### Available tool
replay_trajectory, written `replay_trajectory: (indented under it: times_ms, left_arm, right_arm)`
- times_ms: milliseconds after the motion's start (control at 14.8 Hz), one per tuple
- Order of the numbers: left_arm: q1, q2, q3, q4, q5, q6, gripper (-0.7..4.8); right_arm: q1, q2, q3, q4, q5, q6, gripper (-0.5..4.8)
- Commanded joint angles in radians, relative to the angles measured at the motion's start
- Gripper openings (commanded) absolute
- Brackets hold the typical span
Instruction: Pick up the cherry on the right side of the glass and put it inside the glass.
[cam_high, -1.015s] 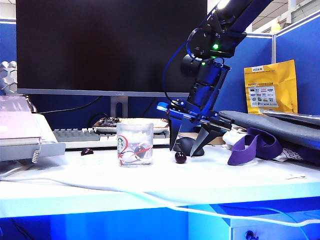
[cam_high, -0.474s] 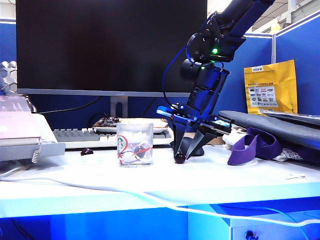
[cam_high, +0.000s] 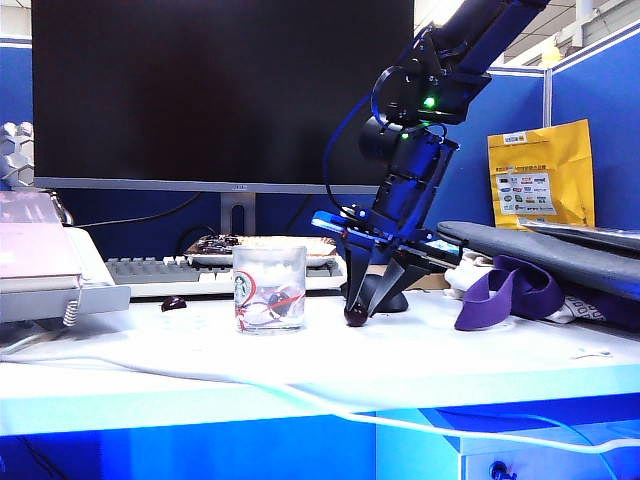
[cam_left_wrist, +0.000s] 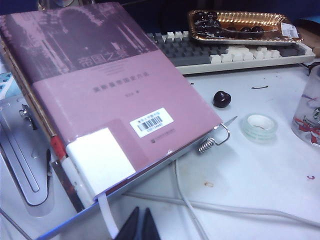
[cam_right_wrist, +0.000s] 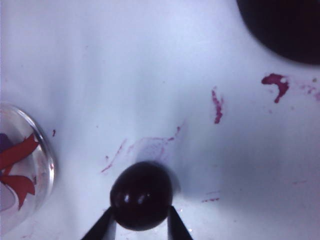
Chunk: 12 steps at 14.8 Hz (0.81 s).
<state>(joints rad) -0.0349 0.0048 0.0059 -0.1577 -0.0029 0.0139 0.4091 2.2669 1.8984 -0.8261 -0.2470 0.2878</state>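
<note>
**Cherry pinched, lift + drop still to do**

Right tool (cam_high: 358, 303) is down at the worktop (cam_high: 430, 350) just right of the glass (cam_high: 269, 288), fingers either side of the cherry (cam_high: 356, 315). Right wrist view confirms: cherry (cam_right_wrist: 141, 195) sits between the two dark fingertips (cam_right_wrist: 102, 227), both touching its sides, so the tool is clamped on it. Cherry looks to be at worktop level, resting on or barely off the white surface; no clear gap under it in the exterior view. Glass rim (cam_right_wrist: 30, 165) is near, off to one side of the cherry, not touching.

Done, by my read: approach + grasp. Left: lift clear, carry across over the glass mouth, let go inside. Glass has no cherry in it as far as I can tell; only the red printed lines + green logo show through.

Left tool (cam_left_wrist: 141, 226) is parked well away on the left side, fingertips together, holding nothing, next to a pink book (cam_left_wrist: 100, 95). The other, darker cherry (cam_left_wrist: 222, 98) lies left of the glass near a tape roll (cam_left_wrist: 259, 125); not the target.

Red juice smears (cam_right_wrist: 218, 106) on the worktop suggest the fruit is soft + slick, so grip may slip or squash on the lift. Mouse (cam_high: 392, 293) sits just behind the right tool; not in the carry path.
</note>
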Motion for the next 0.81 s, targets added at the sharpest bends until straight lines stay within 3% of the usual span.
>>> replay_trajectory:
  times_ms: [68,541,812]
  left_arm:
    - [0.001,-0.003,0.0,-0.012,0.004,0.004,-0.05]
    - [0.001,-0.003,0.0,-0.012,0.004,0.004,-0.05]
    - [0.001,-0.003,0.0,-0.012,0.004,0.004,-0.05]
  right_arm:
    - [0.002,-0.002,0.016,0.01,-0.006,0.0,1.42]
    - [0.002,-0.003,0.181,-0.051,-0.009,0.0,1.34]
    - [0.002,-0.003,0.358,-0.178,-0.051,-0.035,1.34]
